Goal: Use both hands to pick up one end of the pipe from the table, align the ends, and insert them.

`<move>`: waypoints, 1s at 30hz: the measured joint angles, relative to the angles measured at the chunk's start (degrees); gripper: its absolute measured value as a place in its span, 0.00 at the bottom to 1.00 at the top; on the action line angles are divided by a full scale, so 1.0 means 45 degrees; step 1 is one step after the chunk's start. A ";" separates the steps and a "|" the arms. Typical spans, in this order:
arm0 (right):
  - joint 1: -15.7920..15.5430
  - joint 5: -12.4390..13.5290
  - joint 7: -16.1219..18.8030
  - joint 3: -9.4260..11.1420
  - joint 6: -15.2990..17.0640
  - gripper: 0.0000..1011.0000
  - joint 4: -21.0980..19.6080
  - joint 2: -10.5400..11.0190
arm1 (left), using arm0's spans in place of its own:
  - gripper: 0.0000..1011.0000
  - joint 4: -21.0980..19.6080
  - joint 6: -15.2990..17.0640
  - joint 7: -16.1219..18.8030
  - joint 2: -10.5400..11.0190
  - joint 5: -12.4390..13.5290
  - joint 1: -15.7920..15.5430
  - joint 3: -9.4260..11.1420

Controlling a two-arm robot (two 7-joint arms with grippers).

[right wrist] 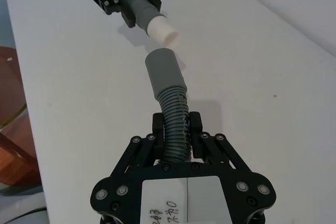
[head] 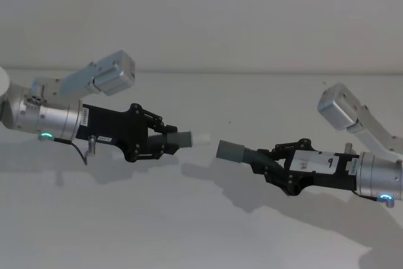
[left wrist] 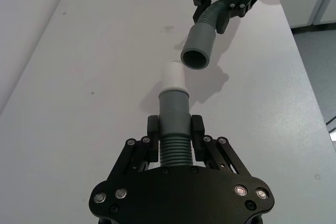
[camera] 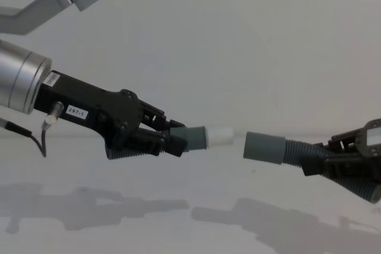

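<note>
Both pipe pieces hang in the air above the white table [head: 189, 231], end to end. My left gripper [head: 165, 142] is shut on the smooth grey part of one piece [left wrist: 173, 106], whose narrow white tip [camera: 219, 135] points toward the other arm. My right gripper [head: 267, 160] is shut on the ribs of the second piece [right wrist: 173, 114], whose wider plain grey cuff [camera: 265, 146] faces the tip. A short gap separates the two ends. In the head view the cuff [head: 232, 151] sits slightly lower than the tip [head: 201, 138]. The cuff's open mouth [left wrist: 195, 59] shows in the left wrist view.
A plain pale wall stands behind the table. The table's edge [left wrist: 310, 103] runs along one side in the left wrist view, with floor beyond. A brown wooden object [right wrist: 10, 129] lies past the opposite edge in the right wrist view. Grey arm links [head: 107, 74] rise behind the grippers.
</note>
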 joint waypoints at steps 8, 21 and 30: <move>0.0142 0.0033 0.0018 -0.0117 -0.0067 0.27 0.0032 0.0005 | 0.35 0.0215 -0.0034 -0.0016 -0.0141 -0.0062 -0.0104 0.0147; 0.0533 0.0066 0.0047 -0.0383 -0.0146 0.27 0.0332 -0.0116 | 0.35 0.0542 -0.0100 -0.0078 -0.0294 -0.0157 -0.0289 0.0322; 0.0799 0.0058 0.0032 -0.0581 -0.0167 0.27 0.0582 -0.0194 | 0.35 0.0751 -0.0184 -0.0144 -0.0363 -0.0250 -0.0418 0.0438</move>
